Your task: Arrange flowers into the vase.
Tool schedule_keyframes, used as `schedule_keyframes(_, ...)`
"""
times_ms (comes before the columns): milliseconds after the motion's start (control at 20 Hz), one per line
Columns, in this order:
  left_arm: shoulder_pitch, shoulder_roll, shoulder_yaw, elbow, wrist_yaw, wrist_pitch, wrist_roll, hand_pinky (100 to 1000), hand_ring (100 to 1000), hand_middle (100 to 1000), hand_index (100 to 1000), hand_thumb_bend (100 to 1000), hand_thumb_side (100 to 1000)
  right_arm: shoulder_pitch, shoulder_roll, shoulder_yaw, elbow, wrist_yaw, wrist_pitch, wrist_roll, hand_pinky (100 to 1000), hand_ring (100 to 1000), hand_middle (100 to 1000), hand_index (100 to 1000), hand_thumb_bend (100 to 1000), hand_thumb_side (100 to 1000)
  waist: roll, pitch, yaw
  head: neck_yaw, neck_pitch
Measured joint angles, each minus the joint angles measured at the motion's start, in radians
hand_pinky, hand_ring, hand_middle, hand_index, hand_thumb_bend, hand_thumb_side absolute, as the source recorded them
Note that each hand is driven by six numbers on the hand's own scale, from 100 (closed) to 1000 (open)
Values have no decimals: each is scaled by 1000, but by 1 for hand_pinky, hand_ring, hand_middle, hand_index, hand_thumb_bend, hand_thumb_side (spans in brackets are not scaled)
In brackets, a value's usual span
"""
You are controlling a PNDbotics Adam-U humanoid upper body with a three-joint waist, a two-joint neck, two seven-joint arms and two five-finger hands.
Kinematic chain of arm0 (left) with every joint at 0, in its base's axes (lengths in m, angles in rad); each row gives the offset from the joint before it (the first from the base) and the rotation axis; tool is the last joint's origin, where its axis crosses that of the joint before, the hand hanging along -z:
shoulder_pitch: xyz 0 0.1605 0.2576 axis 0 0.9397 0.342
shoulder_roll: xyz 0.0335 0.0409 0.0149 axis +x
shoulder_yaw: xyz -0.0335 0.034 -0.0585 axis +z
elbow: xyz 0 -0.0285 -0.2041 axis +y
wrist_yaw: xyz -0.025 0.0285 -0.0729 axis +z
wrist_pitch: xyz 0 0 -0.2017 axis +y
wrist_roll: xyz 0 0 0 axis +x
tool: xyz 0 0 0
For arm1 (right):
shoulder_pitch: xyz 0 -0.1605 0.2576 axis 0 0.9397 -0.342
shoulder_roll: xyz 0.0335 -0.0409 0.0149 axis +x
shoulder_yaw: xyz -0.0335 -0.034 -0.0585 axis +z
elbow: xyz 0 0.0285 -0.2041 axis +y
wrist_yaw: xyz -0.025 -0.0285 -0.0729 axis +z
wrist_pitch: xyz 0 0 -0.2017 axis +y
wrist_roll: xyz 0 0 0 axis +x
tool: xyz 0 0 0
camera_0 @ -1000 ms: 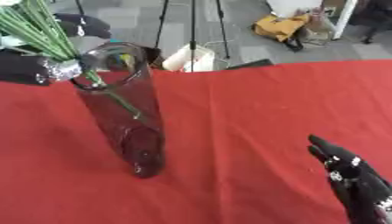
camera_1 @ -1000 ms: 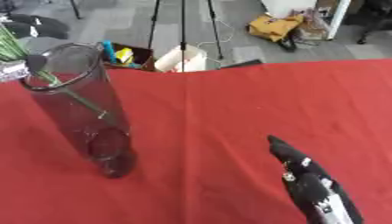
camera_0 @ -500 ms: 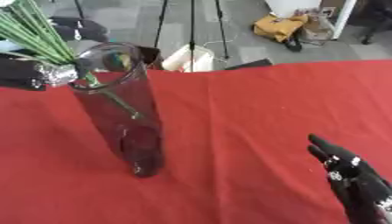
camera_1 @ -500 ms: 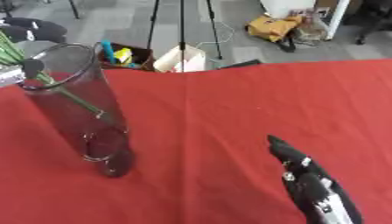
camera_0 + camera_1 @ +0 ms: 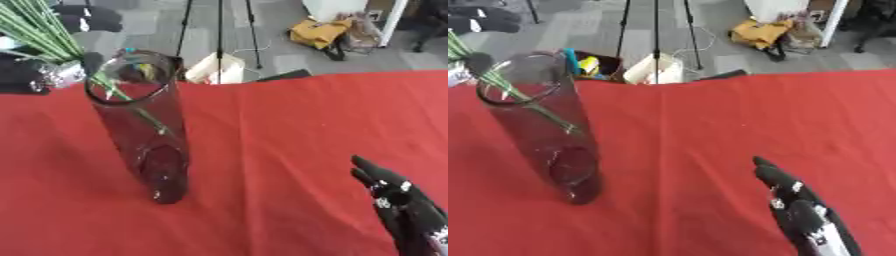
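Since the earlier frame, the flower stems (image 5: 131, 100) have slid no deeper through the mouth of the glass vase (image 5: 144, 135), their lower ends still inside, so the insertion looks no further along. That vase stands near the left edge of the red tabletop (image 5: 289, 120). At its rim, just left, the left hand (image 5: 39, 75) clasps the bundle's bare green stems. Well apart, by the lower right corner, the right hand (image 5: 402, 210) idles with straight, relaxed fingers.
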Motion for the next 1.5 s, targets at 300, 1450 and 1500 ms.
schedule_keyframes(300,-5,0,0,-6,-11,11,-15,1000,1000,1000,1000,102,1000,0,0,0,0,0,2,0,992,1000,100,894,100,1000,4,0,0,0,0)
schedule_keyframes(1450,-14,0,-7,-8,58,-17,-162,1000,1000,1000,1000,129,1000,0,-18,-6,0,-20,21,-16,991,1000,100,892,100,1000,22,-6,-8,1,-1)
schedule_keyframes(1500,-14,0,-7,-9,55,-17,-160,1000,1000,1000,1000,132,1000,0,-18,-6,0,-20,22,-16,991,1000,100,892,100,1000,23,-6,-8,2,-1)
